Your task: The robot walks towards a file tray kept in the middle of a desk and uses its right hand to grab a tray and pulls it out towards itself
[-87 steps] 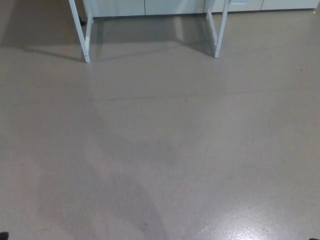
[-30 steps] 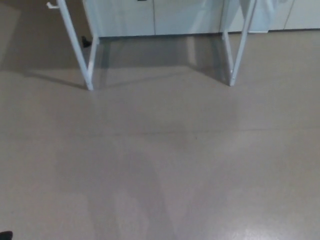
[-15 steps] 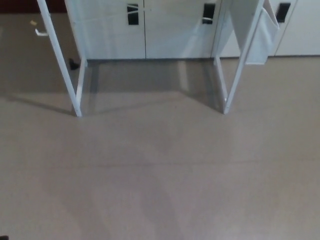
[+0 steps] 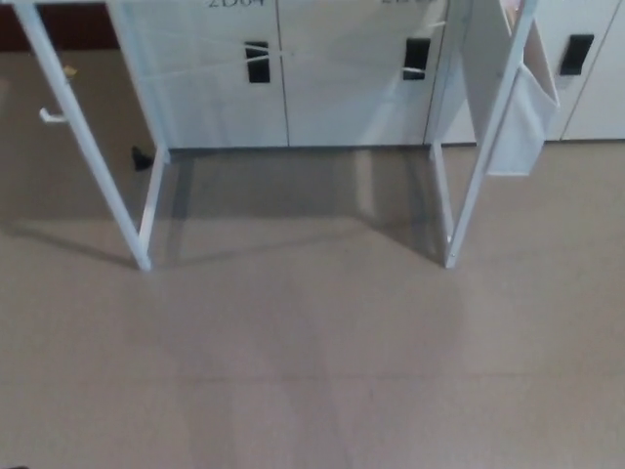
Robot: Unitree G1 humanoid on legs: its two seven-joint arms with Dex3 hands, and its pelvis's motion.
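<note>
Bare floor [image 4: 312,371] btwn white desk legs [image 4: 146,220]; no robot hand visible (lockers [image 4: 283,88] behind).

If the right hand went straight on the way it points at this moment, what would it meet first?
That can't be judged: neither hand is in view, so its direction is unknown. Ahead lie bare floor, the white desk legs and cabinet doors behind them; the file tray is not visible.

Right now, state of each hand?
Left hand: not in view.
Right hand: not in view.
Floor and desk legs show.
</note>
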